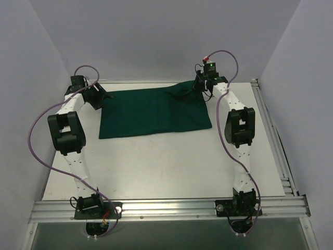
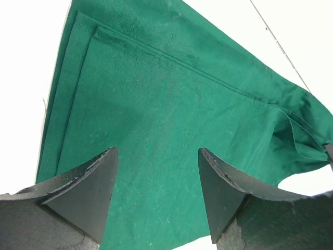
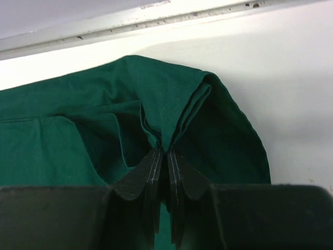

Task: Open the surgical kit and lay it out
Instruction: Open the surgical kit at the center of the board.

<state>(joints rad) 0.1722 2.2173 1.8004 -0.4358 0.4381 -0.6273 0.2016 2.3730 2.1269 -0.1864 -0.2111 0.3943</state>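
1. Nearest me, the silver aluminium rail (image 1: 166, 208) carries both arm bases at the near edge; beyond it stretches the flat white table top (image 1: 166, 166).
2. Both arms reach away from me to the far half of that table, one on each side of the kit.
3. The dark green cloth wrap (image 1: 153, 112) lies there as a folded rectangle, its long side running across the table; most of it is flat. In my left wrist view the cloth (image 2: 166, 94) shows layered hems running along one side.
4. The black two-finger left gripper (image 1: 96, 96) sits at the wrap's far-left corner. Its jaws are released and spread wide (image 2: 157, 151), with nothing between them; the cloth shows below through the gap. The fingertips do not touch the fabric.
5. The black two-finger right gripper (image 1: 200, 83) is at the wrap's far-right corner; its jaws are clenched (image 3: 162, 151) on a pinched fold of the cloth (image 3: 104, 114), which bunches into a ridge there.
6. Farthest off, a pale metal edge strip (image 3: 130, 23) runs along the table's far side, behind that bunched corner.
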